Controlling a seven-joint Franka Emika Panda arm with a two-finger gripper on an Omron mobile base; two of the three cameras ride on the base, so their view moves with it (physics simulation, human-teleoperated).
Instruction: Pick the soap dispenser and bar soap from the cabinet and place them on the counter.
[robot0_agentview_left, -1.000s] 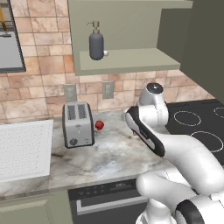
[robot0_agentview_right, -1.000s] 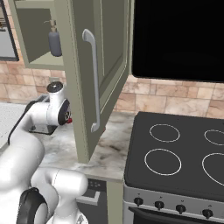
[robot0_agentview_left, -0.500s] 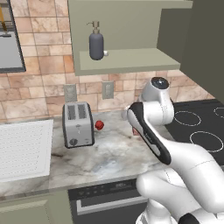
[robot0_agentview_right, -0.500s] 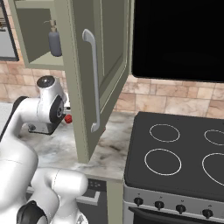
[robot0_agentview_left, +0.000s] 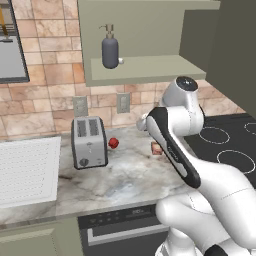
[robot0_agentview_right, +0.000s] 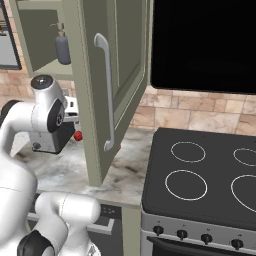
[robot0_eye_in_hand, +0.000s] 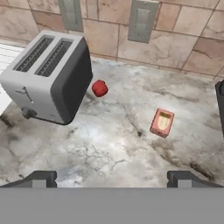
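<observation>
Hand view: the gripper (robot0_eye_in_hand: 111, 177) is seen from above the counter (robot0_eye_in_hand: 109, 144), its two dark fingertips (robot0_eye_in_hand: 41, 177) set far apart at the lower edge, with nothing held between them. The bar soap (robot0_eye_in_hand: 162, 122) lies flat on the marbled stone, apart from every other object, ahead of the gripper and nearer its right fingertip. A round red object (robot0_eye_in_hand: 99, 88) rests on the counter between the bar soap and the toaster (robot0_eye_in_hand: 48, 76), just beside the toaster's dark side. Two wall outlets (robot0_eye_in_hand: 142, 19) are mounted on the tiled backsplash behind.

In the left base view the soap dispenser (robot0_agentview_left: 110, 49) is shown upright on the inner shelf of the cabinet (robot0_agentview_left: 145, 67), toward the shelf's left end, with a small white cylinder (robot0_agentview_left: 120, 61) touching or just beside its base — which of the two cannot be told. The bar soap (robot0_agentview_left: 157, 148) is partly hidden by the white arm (robot0_agentview_left: 172, 132), on the counter (robot0_agentview_left: 115, 180) to the right of the toaster (robot0_agentview_left: 89, 141). The round red object (robot0_agentview_left: 113, 143) sits just right of the toaster. The black stovetop (robot0_agentview_left: 225, 145) adjoins the counter on the right.

In the right base view the cabinet door (robot0_agentview_right: 112, 85) stands open — its long metal bar handle (robot0_agentview_right: 106, 95) faces the camera — and the soap dispenser (robot0_agentview_right: 62, 46) is visible inside, behind the door's edge.
</observation>
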